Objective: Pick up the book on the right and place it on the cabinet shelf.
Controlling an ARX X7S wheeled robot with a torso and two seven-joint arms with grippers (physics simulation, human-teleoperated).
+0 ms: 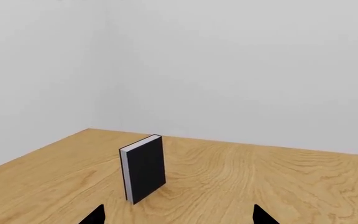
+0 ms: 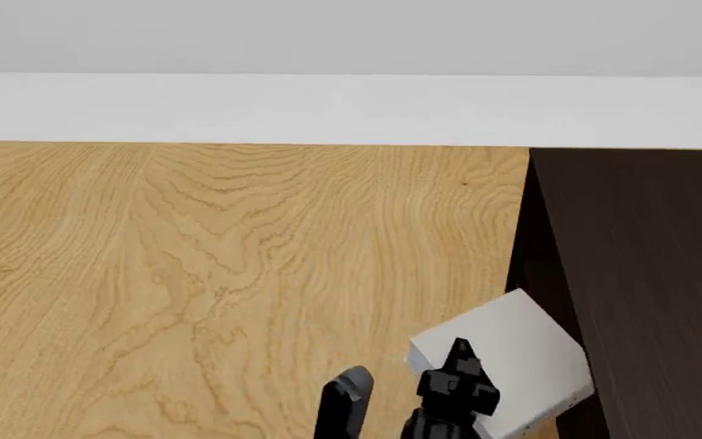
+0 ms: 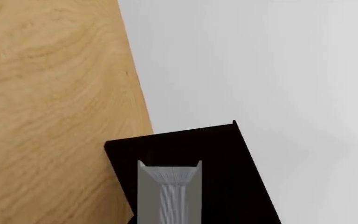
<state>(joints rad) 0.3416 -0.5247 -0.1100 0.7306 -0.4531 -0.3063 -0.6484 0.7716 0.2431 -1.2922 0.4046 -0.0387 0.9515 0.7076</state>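
Light-grey book [image 2: 510, 352] is held by the right gripper [image 2: 406, 402], tilted, its far corner just beside or touching the dark wood-grain cabinet [image 2: 650, 274] at the right of the head view. The jaws stand either side of the book's near edge, clamped on it. Right wrist view shows the book's page edge [image 3: 169, 196] against the cabinet's dark near side. Left gripper [image 1: 179, 217] has its jaws wide apart, holding nothing, above the wooden table [image 1: 260, 182]. A black-covered book [image 1: 145, 169] stands upright on that table ahead of it.
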